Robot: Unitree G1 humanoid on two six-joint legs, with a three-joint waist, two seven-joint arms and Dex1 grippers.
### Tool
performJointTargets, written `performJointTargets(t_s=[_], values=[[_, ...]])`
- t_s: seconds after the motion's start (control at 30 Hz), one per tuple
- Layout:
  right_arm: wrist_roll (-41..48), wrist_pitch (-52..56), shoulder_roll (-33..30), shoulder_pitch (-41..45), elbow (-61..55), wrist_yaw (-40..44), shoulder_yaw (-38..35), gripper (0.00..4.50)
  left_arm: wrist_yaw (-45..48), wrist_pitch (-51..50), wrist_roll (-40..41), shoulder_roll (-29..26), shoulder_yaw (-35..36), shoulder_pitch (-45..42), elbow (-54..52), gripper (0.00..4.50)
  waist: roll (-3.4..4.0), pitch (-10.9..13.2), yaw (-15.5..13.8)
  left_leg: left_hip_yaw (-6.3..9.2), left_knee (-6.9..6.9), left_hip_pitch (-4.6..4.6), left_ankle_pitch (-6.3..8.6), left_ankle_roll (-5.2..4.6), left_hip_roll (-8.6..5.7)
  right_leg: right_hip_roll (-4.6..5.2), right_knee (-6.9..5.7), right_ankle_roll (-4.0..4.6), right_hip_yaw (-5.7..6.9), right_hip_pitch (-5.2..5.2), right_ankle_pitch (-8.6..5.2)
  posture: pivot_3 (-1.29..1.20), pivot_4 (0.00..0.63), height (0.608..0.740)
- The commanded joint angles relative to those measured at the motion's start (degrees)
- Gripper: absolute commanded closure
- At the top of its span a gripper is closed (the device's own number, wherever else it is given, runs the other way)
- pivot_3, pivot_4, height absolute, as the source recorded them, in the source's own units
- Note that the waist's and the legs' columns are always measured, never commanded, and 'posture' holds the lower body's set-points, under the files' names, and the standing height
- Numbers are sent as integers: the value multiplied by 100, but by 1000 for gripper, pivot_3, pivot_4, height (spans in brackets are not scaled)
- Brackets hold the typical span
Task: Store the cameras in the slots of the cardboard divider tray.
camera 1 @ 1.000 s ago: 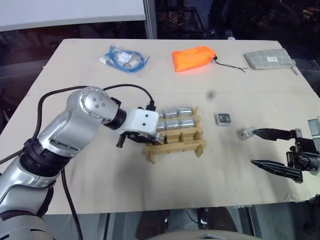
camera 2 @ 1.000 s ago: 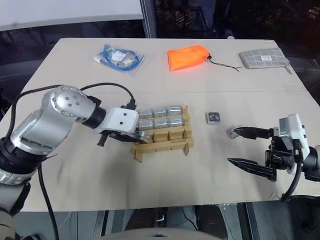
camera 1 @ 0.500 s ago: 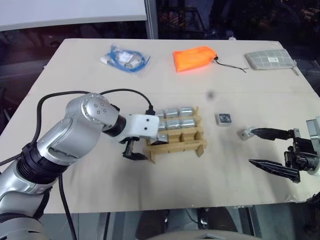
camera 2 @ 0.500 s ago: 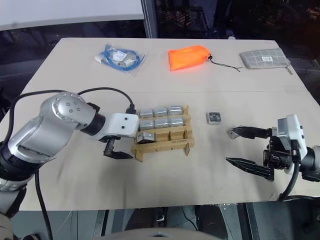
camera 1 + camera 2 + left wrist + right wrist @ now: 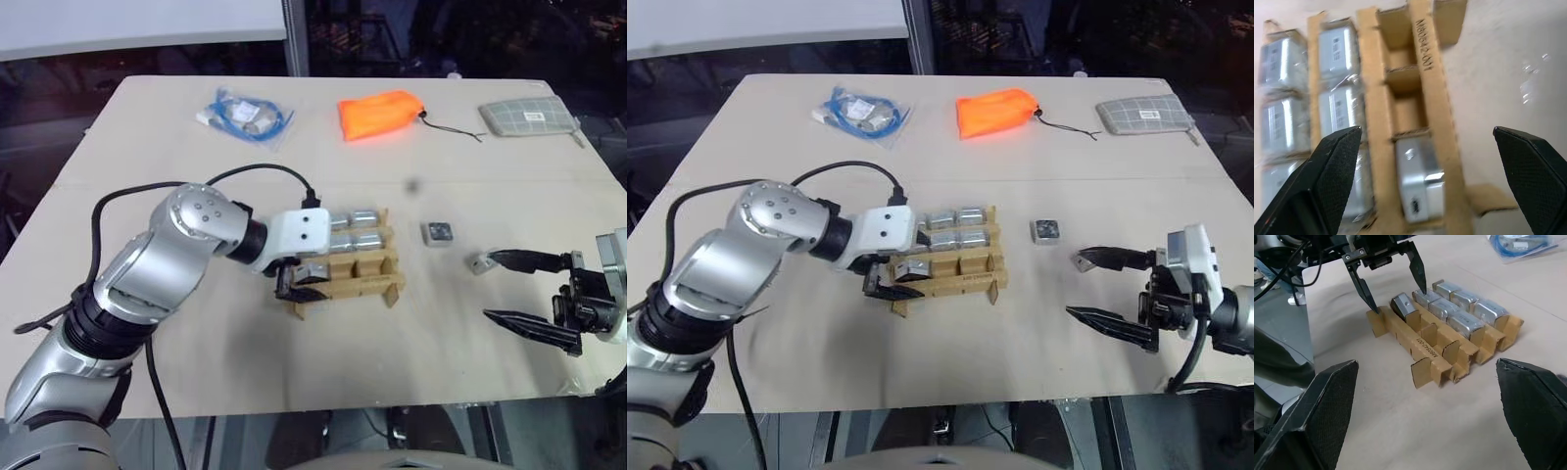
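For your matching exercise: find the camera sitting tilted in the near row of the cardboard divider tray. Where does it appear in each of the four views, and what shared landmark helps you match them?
Left eye view: tilted camera at the tray's near left slot.
Right eye view: same slot.
Left wrist view: low centre.
Right wrist view: upper centre, under the left gripper.
Shared landmark: the cardboard divider tray and its printed front slat.

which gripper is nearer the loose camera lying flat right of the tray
Right. The right gripper is open just past the camera, nearer the table's right edge. The left gripper is open over the tray's left end, with the whole tray between it and that camera.
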State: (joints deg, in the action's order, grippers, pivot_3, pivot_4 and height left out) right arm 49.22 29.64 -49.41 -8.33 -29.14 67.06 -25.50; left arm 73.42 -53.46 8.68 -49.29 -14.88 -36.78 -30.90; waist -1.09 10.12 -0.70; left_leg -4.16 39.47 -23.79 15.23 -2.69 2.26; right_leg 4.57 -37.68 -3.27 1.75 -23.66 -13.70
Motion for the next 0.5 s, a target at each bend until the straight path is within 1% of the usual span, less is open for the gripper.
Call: performJointTargets(t_s=[0.03, 0.1, 0.17, 0.27, 0.33, 0.4, 0.5], values=[[26, -116, 7, -45, -64, 5, -171, 0, -543, -810, 529, 104, 915, 236, -476, 48, -1, 0, 0, 1, 0, 0, -1, 1, 1, -1, -1, 0, 1, 0, 0, 0, 150, 740], [20, -127, 16, -42, -59, -8, -150, 0, -847, -1121, 726, 205, 1255, 341, -512, 48, -1, 0, -6, 1, 2, 1, 0, 0, 1, 0, -4, 0, 1, 1, 0, 0, 150, 740], [5, -141, 24, 9, -30, -13, -87, 0, -1080, -1226, 848, 173, 1459, 525, -538, 48, -1, -1, -6, 1, 5, 3, 0, 0, -1, 1, -7, 0, 1, 2, 0, 0, 150, 740], [5, -142, 11, 107, 34, 8, -30, 0, -1139, -1144, 1217, 152, 1778, 899, -582, 48, -1, -1, -6, 0, 5, 5, 0, 1, -1, 2, -8, 0, 0, 3, 0, 0, 150, 740], [-4, -148, -7, 155, 74, 39, 3, 0, -1061, -836, 1344, 3, 1788, 1167, -575, 48, -1, -1, -6, 0, 5, 5, -1, 2, -1, 2, -7, 1, 0, 3, 1, 0, 150, 740], [-13, -160, -8, 195, 94, 47, 38, 0, -1137, -761, 1518, 38, 1804, 1310, -505, 48, -1, -1, -13, 1, 5, 5, -2, 4, -1, 2, -7, 1, 1, 3, 1, 0, 150, 740], [-13, -168, -1, 217, 92, 30, 51, 0, -1129, -382, 1494, -127, 1640, 1510, -407, 48, -2, -1, -15, 1, 5, 5, -1, 1, -3, 4, -8, 2, 2, 4, 1, 0, 150, 740]])
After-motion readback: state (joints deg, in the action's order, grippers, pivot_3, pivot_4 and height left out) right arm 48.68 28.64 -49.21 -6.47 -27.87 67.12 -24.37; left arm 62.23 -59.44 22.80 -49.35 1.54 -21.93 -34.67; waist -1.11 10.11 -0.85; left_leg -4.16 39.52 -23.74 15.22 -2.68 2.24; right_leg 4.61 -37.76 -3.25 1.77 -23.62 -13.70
